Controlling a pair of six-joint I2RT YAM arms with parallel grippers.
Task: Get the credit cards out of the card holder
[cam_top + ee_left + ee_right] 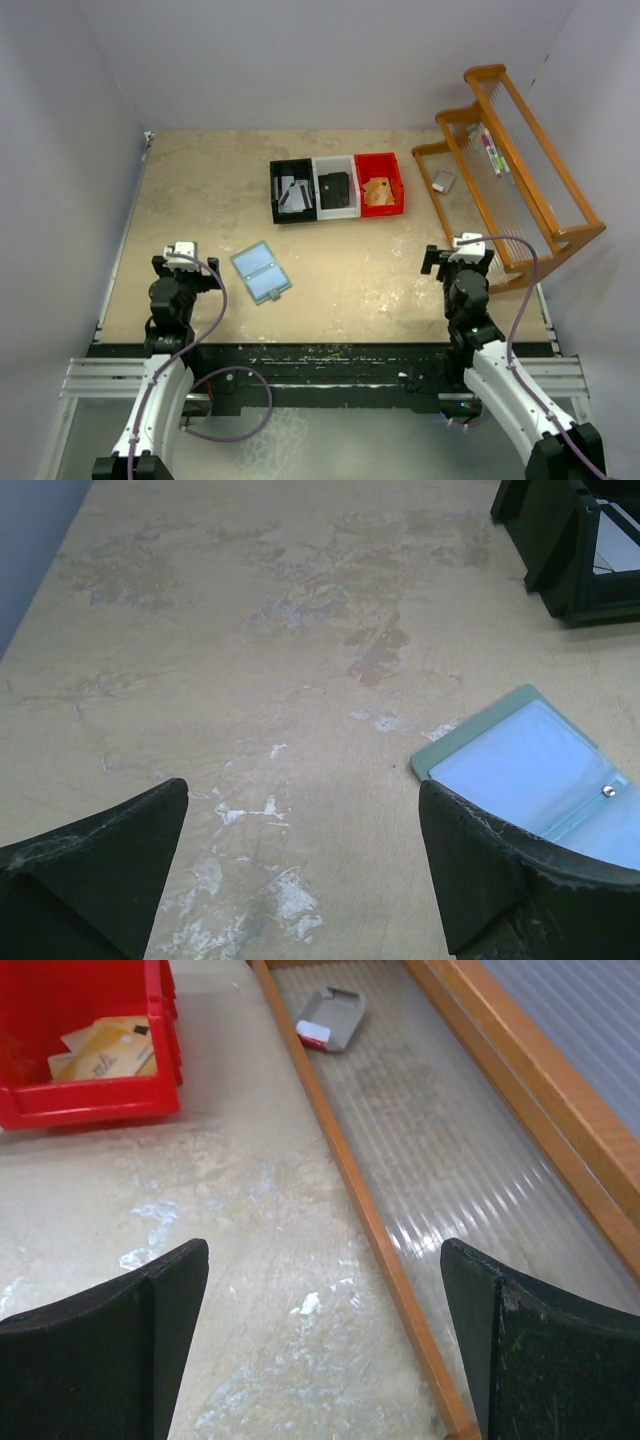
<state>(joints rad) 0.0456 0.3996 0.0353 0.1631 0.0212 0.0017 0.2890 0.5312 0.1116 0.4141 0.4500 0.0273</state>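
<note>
The pale teal card holder point(261, 272) lies open and flat on the table, just right of my left gripper point(183, 250). In the left wrist view the holder point(530, 770) shows clear, pale blue pockets beside my right fingertip point(470, 870); I see no card in them. A tan-orange card point(378, 191) lies in the red bin, also in the right wrist view point(100, 1048). Grey-white cards point(293, 194) lie in the black bin. My left gripper point(303, 800) is open and empty over bare table. My right gripper point(458, 245) is open and empty at the rack's near end point(322, 1260).
Black point(276, 190), white point(334, 163) and red point(396, 178) bins stand in a row at the back centre. An orange wooden rack point(520, 190) fills the right side, with a small grey box point(330, 1018) on its floor. Its lower rail point(345, 1175) runs between my right fingers.
</note>
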